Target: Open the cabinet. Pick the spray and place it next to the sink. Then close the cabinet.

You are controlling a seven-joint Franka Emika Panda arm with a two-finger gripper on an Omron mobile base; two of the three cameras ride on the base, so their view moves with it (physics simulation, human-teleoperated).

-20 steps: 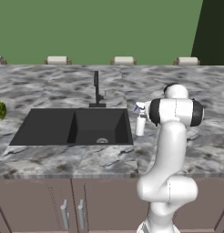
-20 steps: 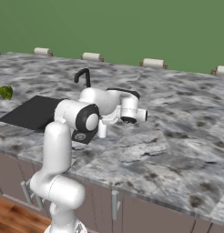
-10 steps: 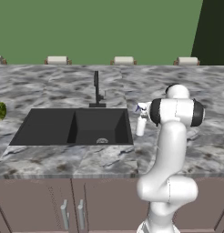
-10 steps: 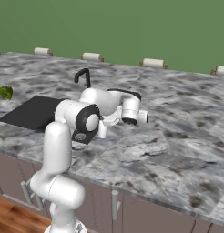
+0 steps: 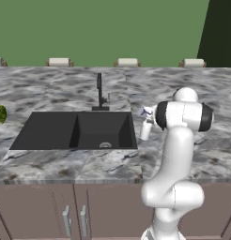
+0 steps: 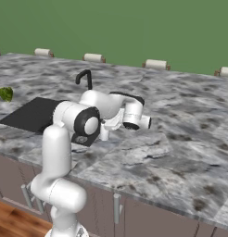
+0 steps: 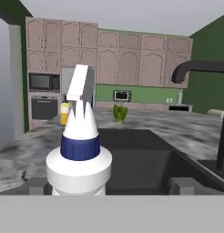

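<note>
the spray (image 7: 79,152) leans to the right on the tabletop (image 5: 183,154) just right of the sink (image 5: 77,131), directly in front of the jaws, which are spread wide and hold nothing.

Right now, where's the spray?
The spray leans to the right on the counter just right of the sink, beside the open gripper; in the hand view it's close, left of centre.

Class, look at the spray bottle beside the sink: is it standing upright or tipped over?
Neither: it's leaning. The spray bottle tilts on the edge of its base on the stone counter right of the sink, trigger head on top.
</note>
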